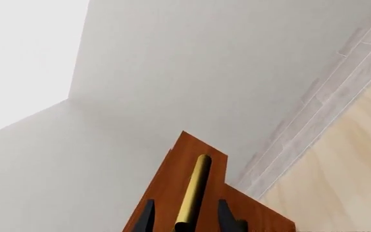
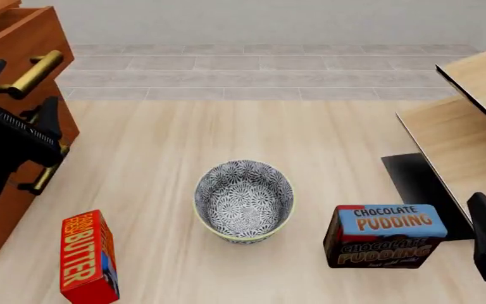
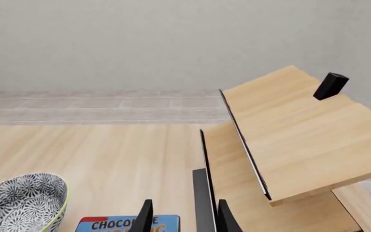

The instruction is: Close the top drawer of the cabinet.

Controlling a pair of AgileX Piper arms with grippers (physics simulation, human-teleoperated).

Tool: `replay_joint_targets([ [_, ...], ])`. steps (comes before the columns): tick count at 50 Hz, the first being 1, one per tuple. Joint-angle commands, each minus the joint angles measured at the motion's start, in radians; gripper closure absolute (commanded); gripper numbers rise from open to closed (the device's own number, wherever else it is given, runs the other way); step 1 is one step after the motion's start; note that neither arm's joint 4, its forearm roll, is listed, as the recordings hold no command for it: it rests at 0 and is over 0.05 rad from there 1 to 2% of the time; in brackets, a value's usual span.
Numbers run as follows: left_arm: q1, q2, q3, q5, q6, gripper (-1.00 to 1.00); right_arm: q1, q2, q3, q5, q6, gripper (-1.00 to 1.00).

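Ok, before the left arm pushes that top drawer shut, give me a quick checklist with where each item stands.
1. Left gripper lined up with the brass handle: ok, fingers straddle it.
2. Gripper open: ok, a gap shows on each side of the bar.
3. Top drawer still needs closing: ok, it appears to jut out from the cabinet.
4. Contact with handle: cannot tell.
5. Bowl and butter box out of the way: ok, both lie apart from the cabinet.
6. Right gripper clear of the cabinet: ok, open near the pudding box.

Left gripper (image 2: pixel 13 88) fingers (image 1: pixel 148 215) spread; right gripper (image 3: pixel 183 217) parted.
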Motion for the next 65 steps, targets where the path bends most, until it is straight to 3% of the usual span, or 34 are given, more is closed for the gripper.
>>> replay_joint_targets([
  [1,0.034,0.011,-0.016,-0.008,-0.001,-1.0,0.003,0.0,0.0,0.001,-0.002,-1.0],
  [65,0.112,0.046,-0.056,-0.008,0.019,-1.0,0.008,0.0,0.0,0.003,-0.004,-1.0],
])
